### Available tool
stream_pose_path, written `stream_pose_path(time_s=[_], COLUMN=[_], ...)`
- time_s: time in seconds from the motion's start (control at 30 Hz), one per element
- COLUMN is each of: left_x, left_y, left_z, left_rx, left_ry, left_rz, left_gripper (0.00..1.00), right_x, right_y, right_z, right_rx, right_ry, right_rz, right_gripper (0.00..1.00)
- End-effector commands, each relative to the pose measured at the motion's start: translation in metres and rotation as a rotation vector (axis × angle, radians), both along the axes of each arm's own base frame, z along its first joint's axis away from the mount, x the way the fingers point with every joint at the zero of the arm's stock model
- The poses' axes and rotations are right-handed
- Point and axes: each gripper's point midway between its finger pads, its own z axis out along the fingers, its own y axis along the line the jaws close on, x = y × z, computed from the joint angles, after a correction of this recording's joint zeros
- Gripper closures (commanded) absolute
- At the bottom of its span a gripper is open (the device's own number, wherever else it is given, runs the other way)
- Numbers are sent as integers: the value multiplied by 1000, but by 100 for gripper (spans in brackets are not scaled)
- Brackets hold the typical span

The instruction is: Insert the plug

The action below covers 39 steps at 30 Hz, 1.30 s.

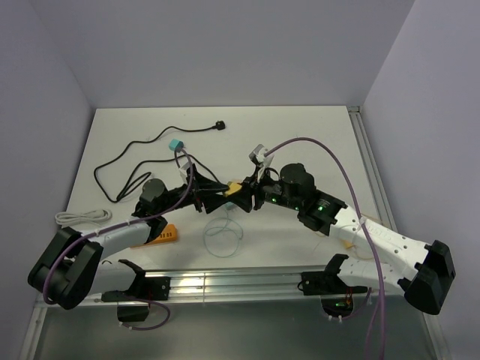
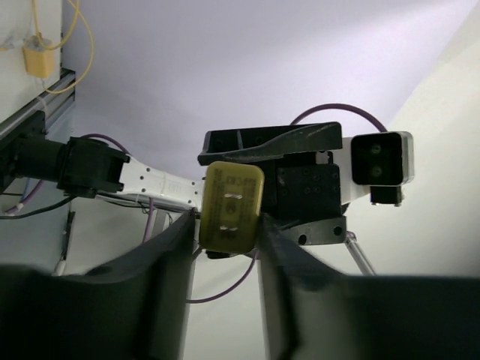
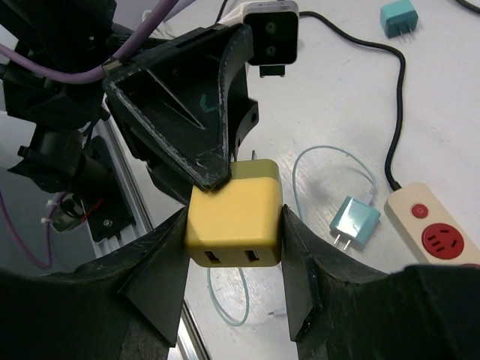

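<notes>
Both arms reach in high over the white worktop [image 1: 315, 142] and meet nose to nose near its middle. The left arm [image 1: 124, 234] runs from its base up and to the right. The right arm [image 1: 367, 232] runs up and to the left.

Left gripper [image 2: 225, 229]: I see its two dark fingers [image 2: 169, 251] on opposite sides of the yellow cube-shaped plug adapter [image 2: 231, 206]. It is letting go of the adapter. The face with two pale prongs points at my left wrist camera.

Right gripper [image 3: 234, 240]: its fingers [image 3: 161, 270] bear on both flanks of the same adapter, so it grips it. The face with two ports looks at the right wrist camera. One black finger of the left gripper rests on the cube's top edge, so the two grippers cross each other. The adapter hangs between the wrists, off the worktop.

On the worktop beneath lies a teal charger with a pale blue cable [image 3: 356, 221], just beside the cream power strip with red sockets [image 3: 431, 225]. A second teal plug [image 3: 399, 15] lies farther off, near a black cord [image 3: 397, 97].
</notes>
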Motion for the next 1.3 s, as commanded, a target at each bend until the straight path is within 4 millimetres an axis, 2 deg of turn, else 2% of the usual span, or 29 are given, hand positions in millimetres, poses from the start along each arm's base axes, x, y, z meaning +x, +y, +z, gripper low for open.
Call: stream_pose_path(time_s=[0.0,0.07,0.1,0.13,0.17,0.23,0.27,0.33,0.37,0.4,0.43,0.47,0.5,0.53,0.63,0.67,0.73,0.77,0.8,0.87,0.9,0.97,1.27], left_x=[-1,2,3,5,8,14,15,29,33,41,46,50,53,55,59,57,56,54,54,53,51,49,32], left_y=[-4,-7,-8,-9,-10,-6,-3,8,12,21,27,32,37,41,54,58,69,74,78,86,87,85,75], left_z=[8,1,-4,-9,-23,-37,-50,-63,-58,-72,-72,-62,-63,-50,-40,-28,-29,-18,-15,-7,-5,2,2], left_rx=[-18,20,42,69,137,219,281,373,415,497,530,553,581,586,644,644,695,695,706,723,722,704,649], left_ry=[28,10,6,3,5,-53,-20,-41,-131,-109,-134,-213,-223,-296,-352,-404,-428,-465,-477,-516,-529,-564,-604], left_rz=[-30,-28,-26,-21,-12,17,28,109,134,180,204,226,246,274,341,367,408,440,455,494,497,494,411], left_gripper=[48,33,21,16,11,7,7,6,6,7,8,8,9,10,12,12,12,12,12,12,12,13,15], right_x=[9,11,8,13,16,23,26,29,34,36,40,44,53,58,69,71,83,86,86,93,90,91,91], right_y=[-8,-11,-14,-18,-21,-32,-37,-45,-51,-57,-61,-67,-81,-89,-108,-113,-136,-144,-149,-154,-157,-159,-170], right_z=[12,14,8,7,5,-1,-3,-12,-14,-21,-22,-26,-31,-36,-51,-54,-64,-66,-70,-69,-80,-88,-127], right_rx=[25,31,15,8,-3,-61,-82,-144,-155,-193,-200,-212,-239,-261,-299,-304,-384,-422,-482,-514,-558,-574,-686], right_ry=[-4,2,39,49,67,129,155,245,287,353,386,423,485,516,670,704,751,761,792,813,865,925,1142], right_rz=[-92,-111,-125,-167,-192,-264,-301,-349,-362,-385,-401,-421,-475,-509,-552,-560,-666,-698,-711,-726,-731,-728,-713], right_gripper=[100,100,100,100,100,100,100,100,100,100,100,100,100,100,100,100,100,100,100,100,100,100,100])
